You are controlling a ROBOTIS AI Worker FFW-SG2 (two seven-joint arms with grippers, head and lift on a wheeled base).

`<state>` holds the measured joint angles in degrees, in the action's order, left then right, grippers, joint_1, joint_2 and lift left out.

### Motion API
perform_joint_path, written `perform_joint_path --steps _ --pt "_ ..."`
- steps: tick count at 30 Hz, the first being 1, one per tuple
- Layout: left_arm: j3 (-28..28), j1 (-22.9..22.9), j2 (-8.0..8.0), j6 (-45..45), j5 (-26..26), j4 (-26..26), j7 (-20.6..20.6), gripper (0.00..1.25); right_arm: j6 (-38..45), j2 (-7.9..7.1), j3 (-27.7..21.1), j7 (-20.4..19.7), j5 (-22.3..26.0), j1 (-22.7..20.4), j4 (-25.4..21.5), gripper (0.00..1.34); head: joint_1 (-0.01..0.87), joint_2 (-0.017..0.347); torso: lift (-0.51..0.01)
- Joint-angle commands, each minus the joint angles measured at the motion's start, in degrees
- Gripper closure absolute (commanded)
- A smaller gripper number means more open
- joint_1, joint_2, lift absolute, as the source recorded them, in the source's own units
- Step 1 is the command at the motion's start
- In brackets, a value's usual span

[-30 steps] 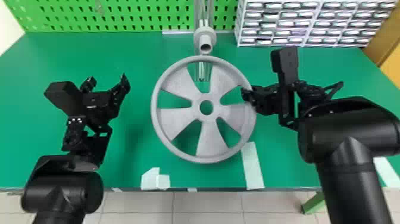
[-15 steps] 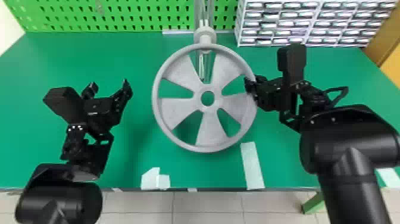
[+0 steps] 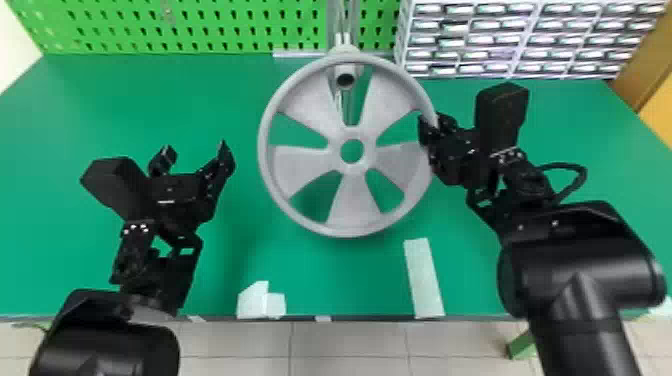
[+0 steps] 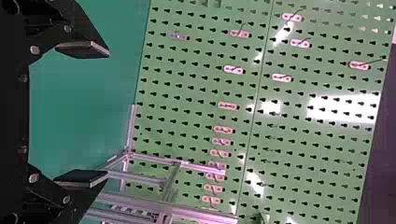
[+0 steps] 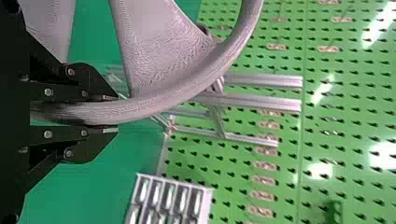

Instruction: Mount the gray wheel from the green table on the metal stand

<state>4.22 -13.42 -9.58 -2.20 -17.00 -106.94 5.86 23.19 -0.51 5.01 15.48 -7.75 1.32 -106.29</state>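
In the head view my right gripper (image 3: 434,131) is shut on the right rim of the gray wheel (image 3: 350,197), which is held above the green table (image 3: 90,115). In the right wrist view the rim of the wheel (image 5: 159,100) runs between the two fingers of the right gripper (image 5: 109,114). Behind the wheel's upper part, the metal stand (image 3: 345,65) shows its round hub end between two spokes, above the wheel's center hole. Left of the wheel, my left gripper (image 3: 200,152) is open and holds nothing; its fingers stand wide apart in the left wrist view, the left gripper (image 4: 84,114).
A rack of small drawers (image 3: 500,40) stands at the back right, beside the stand. A green pegboard (image 3: 200,25) rises along the back edge. Pale tape pieces (image 3: 424,277) lie near the table's front edge. The stand's metal frame (image 4: 173,186) shows in the left wrist view.
The wheel moved away toward the stand and was raised, and its face is tilted differently. My right gripper moved along with it. The left arm shifted slightly.
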Motion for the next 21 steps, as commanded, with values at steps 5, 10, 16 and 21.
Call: perform_joint_path --steps 5,10,16,21 --pt "0.79 0.06 0.0 -0.09 -0.75 0.77 0.03 0.34 -12.21 0.57 1.93 -9.33 2.21 -2.46 3.63 1.09 0.868 0.052 -0.093" --pt "2.46 0.33 0.0 -1.93 -2.69 3.14 0.03 0.36 -15.02 0.57 4.48 -17.15 5.11 -3.08 5.21 1.09 0.868 0.052 -0.093" --pt "4.48 1.21 0.0 -3.96 -5.32 6.48 -0.94 0.37 -15.9 -0.28 7.91 -24.09 9.24 -2.73 6.97 1.09 0.868 0.052 -0.093" --pt "5.62 2.17 0.0 -4.04 -5.59 8.59 -3.23 0.38 -17.3 -0.89 9.75 -27.17 11.79 -2.11 8.38 1.1 0.868 0.052 -0.093"
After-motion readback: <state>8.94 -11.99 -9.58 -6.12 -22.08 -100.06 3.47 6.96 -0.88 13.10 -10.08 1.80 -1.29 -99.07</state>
